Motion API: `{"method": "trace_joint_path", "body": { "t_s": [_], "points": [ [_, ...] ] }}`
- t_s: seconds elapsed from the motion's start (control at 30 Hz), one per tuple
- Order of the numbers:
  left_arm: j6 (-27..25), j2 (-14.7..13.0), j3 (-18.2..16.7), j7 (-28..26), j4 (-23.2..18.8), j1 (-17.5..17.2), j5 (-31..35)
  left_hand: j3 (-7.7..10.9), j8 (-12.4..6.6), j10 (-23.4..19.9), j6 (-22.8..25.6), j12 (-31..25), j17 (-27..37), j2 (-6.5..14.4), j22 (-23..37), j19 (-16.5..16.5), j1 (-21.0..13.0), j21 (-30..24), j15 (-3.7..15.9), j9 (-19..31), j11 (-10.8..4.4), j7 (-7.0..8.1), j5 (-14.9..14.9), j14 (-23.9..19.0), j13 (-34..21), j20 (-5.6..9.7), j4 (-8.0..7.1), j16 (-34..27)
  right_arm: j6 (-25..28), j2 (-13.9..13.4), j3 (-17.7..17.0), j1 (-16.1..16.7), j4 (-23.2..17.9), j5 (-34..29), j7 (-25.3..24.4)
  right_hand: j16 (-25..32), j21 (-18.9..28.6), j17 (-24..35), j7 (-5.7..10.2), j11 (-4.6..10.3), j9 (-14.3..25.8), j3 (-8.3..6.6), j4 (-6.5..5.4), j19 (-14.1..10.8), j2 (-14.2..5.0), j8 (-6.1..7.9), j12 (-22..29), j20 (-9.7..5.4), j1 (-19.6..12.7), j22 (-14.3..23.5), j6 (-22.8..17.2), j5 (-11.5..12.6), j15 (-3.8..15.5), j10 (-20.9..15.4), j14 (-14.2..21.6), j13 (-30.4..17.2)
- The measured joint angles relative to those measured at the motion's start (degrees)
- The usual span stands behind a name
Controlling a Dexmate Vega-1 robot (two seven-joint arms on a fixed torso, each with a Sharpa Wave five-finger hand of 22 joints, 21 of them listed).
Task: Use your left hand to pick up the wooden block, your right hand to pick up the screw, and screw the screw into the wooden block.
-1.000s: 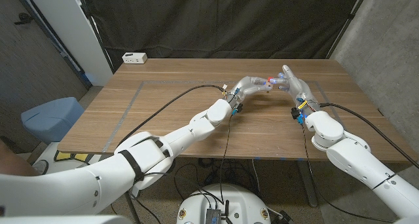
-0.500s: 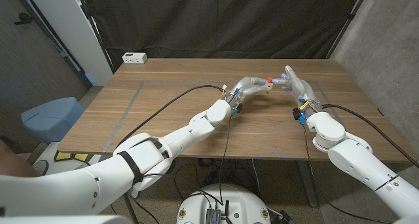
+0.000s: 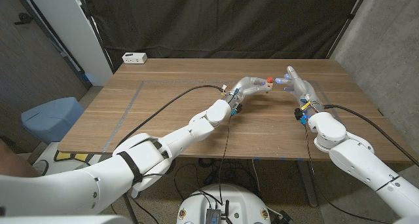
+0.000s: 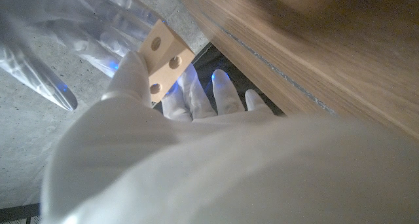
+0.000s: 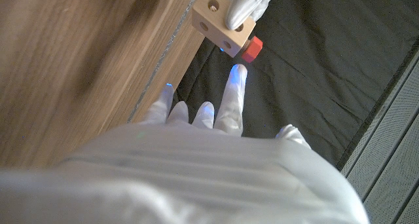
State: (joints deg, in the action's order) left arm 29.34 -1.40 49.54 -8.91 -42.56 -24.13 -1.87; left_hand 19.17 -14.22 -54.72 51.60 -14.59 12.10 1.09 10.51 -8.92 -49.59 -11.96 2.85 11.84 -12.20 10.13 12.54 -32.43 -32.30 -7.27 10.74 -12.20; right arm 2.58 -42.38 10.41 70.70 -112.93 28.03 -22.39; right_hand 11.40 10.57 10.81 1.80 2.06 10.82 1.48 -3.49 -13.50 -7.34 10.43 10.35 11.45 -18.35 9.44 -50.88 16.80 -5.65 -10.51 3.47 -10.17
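My left hand (image 3: pixel 247 87) holds the wooden block (image 5: pixel 218 22) above the far middle of the table (image 3: pixel 163 112). The block is pale with round holes (image 4: pixel 163 52), pinched between the thumb and fingers (image 4: pixel 129 76). A red screw (image 3: pixel 269 80) sticks up out of the block's top, its head (image 5: pixel 252 48) plain in the right wrist view. My right hand (image 3: pixel 294 82) hovers just right of the screw with fingers (image 5: pixel 230 99) spread and nothing in them. One fingertip is close to the screw head without touching it.
A white socket box (image 3: pixel 134 57) sits at the table's back left corner. A black cable (image 3: pixel 167 105) runs along my left arm over the table. A blue bin (image 3: pixel 51 116) stands on the floor off the table's left edge. Black curtain hangs behind.
My right hand has drawn back to the right, off the red screw it was touching. The screw stays in the block. My left hand has barely moved.
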Motion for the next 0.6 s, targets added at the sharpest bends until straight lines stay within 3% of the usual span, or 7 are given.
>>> {"method": "trace_joint_path", "body": {
  "t_s": [0.6],
  "points": [
    [-0.2, -0.3, 0.0, -0.1, -0.8, -0.2, 0.2, -0.01, 0.00, 0.0, 0.0, 0.0, 0.0, 0.0, 0.0, 0.0, 0.0, 0.0, 0.00, 0.0, 0.00, 0.00, 0.0, 0.0, 0.0, 0.00, -0.01, 0.0, -0.1, -0.3, 0.4, -1.0, 0.9, 0.8, 1.9, -0.4, 0.0, 0.0, 1.35, 0.51, 0.0, 0.36, -0.36, 1.8, 0.48, -0.50, 0.0, 0.12, 0.5, 0.0, 8.2, 0.0, -0.59, 3.2, -2.5, -0.1]
  ]
}}
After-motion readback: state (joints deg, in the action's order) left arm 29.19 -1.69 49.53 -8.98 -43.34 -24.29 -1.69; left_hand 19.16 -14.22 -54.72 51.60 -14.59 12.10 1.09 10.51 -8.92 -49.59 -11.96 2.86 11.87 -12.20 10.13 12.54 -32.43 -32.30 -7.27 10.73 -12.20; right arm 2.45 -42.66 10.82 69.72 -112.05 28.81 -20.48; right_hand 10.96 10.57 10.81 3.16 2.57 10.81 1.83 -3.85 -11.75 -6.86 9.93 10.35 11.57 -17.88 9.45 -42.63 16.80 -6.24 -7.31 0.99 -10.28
